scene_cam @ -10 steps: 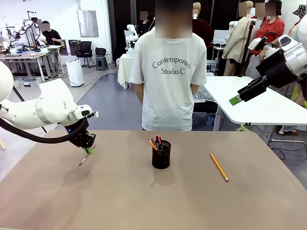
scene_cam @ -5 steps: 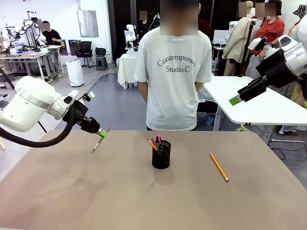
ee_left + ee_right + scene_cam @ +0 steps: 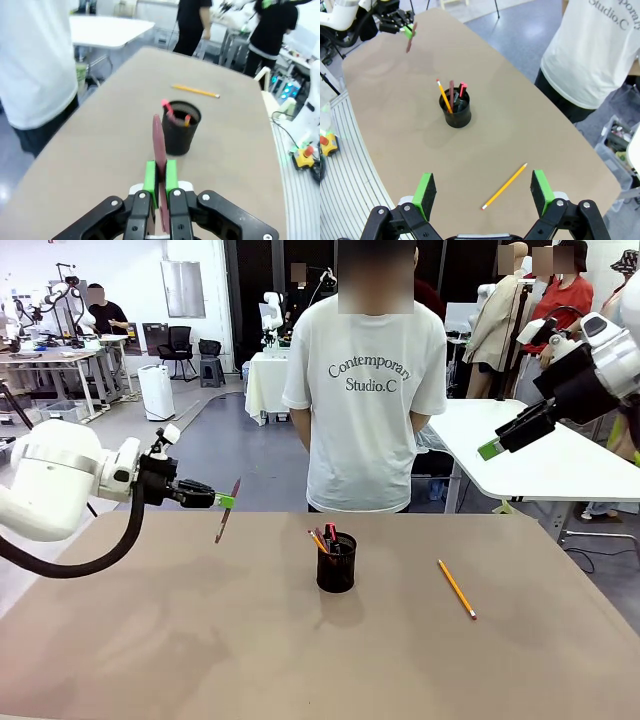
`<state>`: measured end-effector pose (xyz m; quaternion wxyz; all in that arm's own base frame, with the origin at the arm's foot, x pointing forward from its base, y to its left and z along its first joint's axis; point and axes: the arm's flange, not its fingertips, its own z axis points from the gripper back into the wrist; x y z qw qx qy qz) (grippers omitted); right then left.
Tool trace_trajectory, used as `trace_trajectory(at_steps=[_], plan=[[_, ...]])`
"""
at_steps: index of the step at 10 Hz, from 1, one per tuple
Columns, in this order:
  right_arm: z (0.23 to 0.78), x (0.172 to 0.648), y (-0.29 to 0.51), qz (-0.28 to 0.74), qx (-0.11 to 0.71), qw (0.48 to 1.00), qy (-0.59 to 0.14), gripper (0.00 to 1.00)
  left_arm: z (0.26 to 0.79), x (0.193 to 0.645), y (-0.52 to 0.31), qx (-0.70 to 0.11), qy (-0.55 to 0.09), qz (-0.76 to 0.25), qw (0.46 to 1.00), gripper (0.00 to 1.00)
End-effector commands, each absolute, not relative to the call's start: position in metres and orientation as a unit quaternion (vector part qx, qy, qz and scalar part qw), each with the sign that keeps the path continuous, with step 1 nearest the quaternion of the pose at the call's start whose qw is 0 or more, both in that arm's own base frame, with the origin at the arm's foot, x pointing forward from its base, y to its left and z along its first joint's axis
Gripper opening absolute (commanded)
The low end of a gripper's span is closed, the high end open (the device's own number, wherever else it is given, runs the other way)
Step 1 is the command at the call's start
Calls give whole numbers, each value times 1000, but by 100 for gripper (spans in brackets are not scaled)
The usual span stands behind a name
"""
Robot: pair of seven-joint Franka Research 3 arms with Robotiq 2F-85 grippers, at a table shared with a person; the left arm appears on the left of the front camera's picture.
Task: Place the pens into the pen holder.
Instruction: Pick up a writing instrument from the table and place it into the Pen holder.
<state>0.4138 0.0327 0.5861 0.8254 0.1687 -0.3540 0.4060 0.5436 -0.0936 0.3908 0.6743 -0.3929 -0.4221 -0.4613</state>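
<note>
My left gripper [image 3: 221, 501] hangs above the table's far left, shut on a brownish-pink pen [image 3: 228, 510] that points down at a slant. In the left wrist view that pen [image 3: 159, 145] stands between the green pads [image 3: 150, 176], in line with the black mesh pen holder [image 3: 180, 131]. The pen holder [image 3: 336, 562] stands mid-table with three pens in it: yellow, brownish and red-tipped. A yellow pencil [image 3: 456, 589] lies flat to its right. My right gripper [image 3: 497, 444] is held high at the far right, open and holding nothing; from it I look down on the pencil [image 3: 504, 186] and the holder [image 3: 456, 111].
A person in a white T-shirt [image 3: 365, 390] stands at the table's far edge, hands behind the back. The brown tabletop [image 3: 200, 640] is bare around the holder. A white table [image 3: 540, 460] stands behind at the right.
My left gripper has risen from just above the table's left side, carrying the pen up and to the right. The right arm, holder and pencil have not moved.
</note>
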Motion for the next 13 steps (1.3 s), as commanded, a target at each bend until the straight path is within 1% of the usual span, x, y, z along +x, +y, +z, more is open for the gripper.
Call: trace_trajectory(at_steps=[1, 2, 3, 4, 7, 8, 10, 11, 12, 13], plan=[[587, 414, 34, 399, 180, 825, -357, 100, 392, 533, -84, -427, -444, -470, 633, 0], [587, 414, 34, 399, 180, 825, -357, 100, 397, 538, -81, -474, -409, -438, 645, 0], [587, 414, 34, 399, 180, 825, -357, 100, 396, 550, -81, -532, -313, -414, 669, 0], [587, 414, 34, 399, 180, 825, -357, 100, 397, 537, -91, -430, -434, -465, 640, 0], [587, 414, 34, 399, 180, 825, -357, 100, 397, 537, -91, -430, -434, -465, 640, 0], [587, 414, 34, 399, 180, 825, -357, 100, 395, 540, -88, -449, -412, -461, 645, 0], [587, 414, 34, 399, 180, 825, -357, 100, 392, 544, -101, -461, -458, -455, 608, 0], [587, 414, 34, 399, 180, 825, -357, 100, 389, 541, -118, -498, -468, -443, 580, 0], [587, 414, 34, 399, 180, 825, -357, 100, 383, 541, -136, -526, -462, -462, 544, 0], [587, 414, 34, 399, 180, 825, -357, 100, 380, 539, -151, -536, -467, -476, 517, 0]])
